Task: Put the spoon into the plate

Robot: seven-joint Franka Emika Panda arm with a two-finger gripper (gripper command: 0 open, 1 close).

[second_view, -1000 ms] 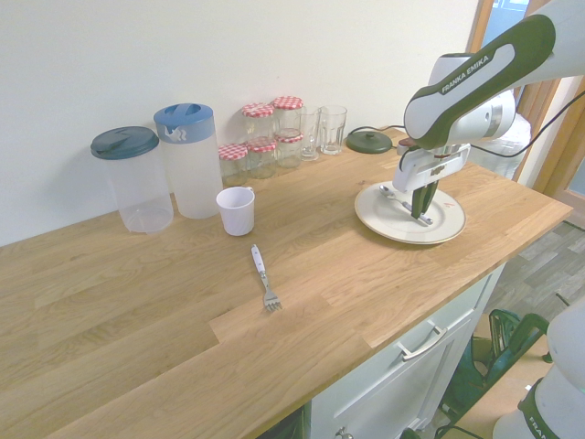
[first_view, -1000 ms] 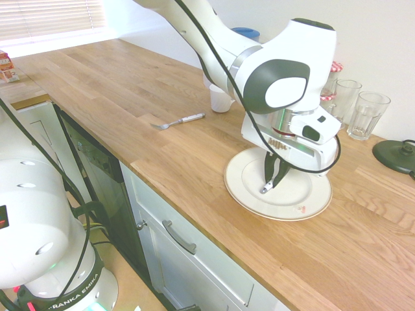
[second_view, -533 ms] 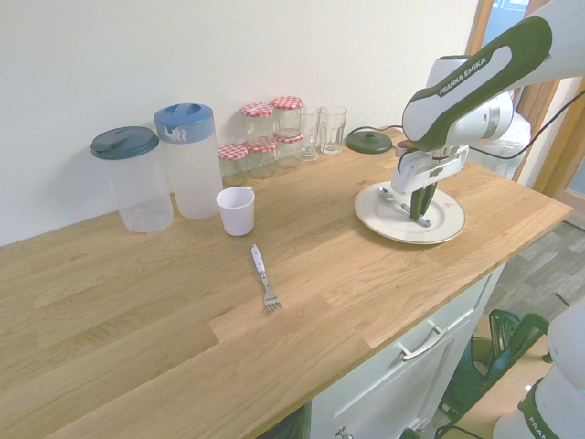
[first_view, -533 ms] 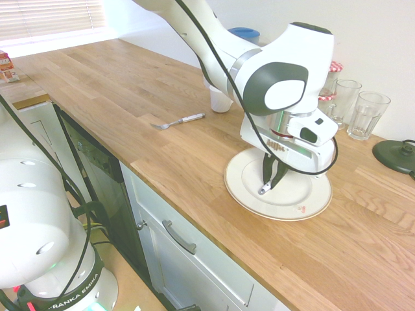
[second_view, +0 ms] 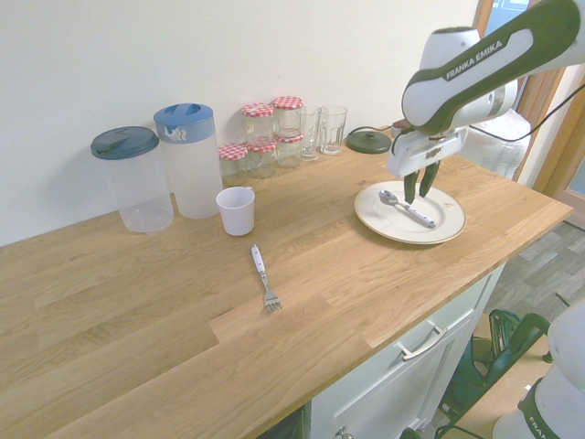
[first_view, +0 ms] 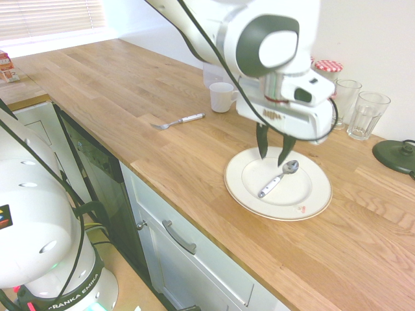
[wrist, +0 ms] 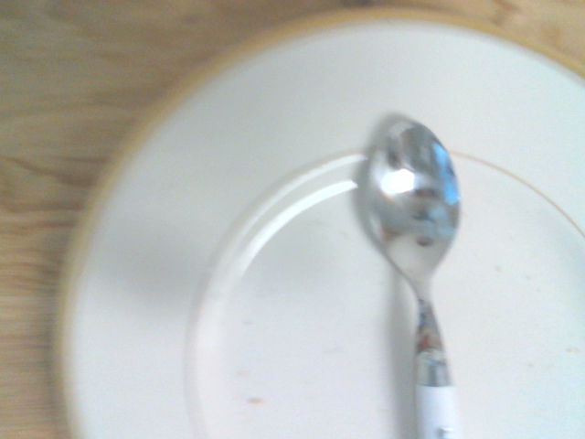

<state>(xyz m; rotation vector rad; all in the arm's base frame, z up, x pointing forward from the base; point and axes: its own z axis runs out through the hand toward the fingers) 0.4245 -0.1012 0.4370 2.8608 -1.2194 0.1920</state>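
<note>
Now: spoon (first_view: 278, 178) lying flat inside the plate (first_view: 244, 191), bowl up toward the rim, pale handle slanting across the well; sharp in the wrist view, nothing gripping it. Gripper (first_view: 273, 154) hanging just above the plate's far edge, pointing straight down, jaws apart and empty, clear of the spoon. Plate sitting near the front edge of the wooden table (first_view: 117, 91).

Elsewhere, well apart: fork (first_view: 178, 121) on bare wood, white mug (first_view: 221, 97) beyond it, drinking glasses (first_view: 367, 115) and red-lidded jars (second_view: 261, 146) at the wall, two blue-lidded jugs (second_view: 187, 160) further along.

Judged: placement done, only the withdrawal left.

For a clean finish:
- Lift straight up, no sideways drift while low over the plate, so no fingertip clips the spoon's bowl or the rim.
- Keep jaws parted until well clear.
- Swing away only at height, minding the glasses behind.
- Check spoon at rest wholly within the rim, handle not overhanging; appears so in both exterior views.
</note>
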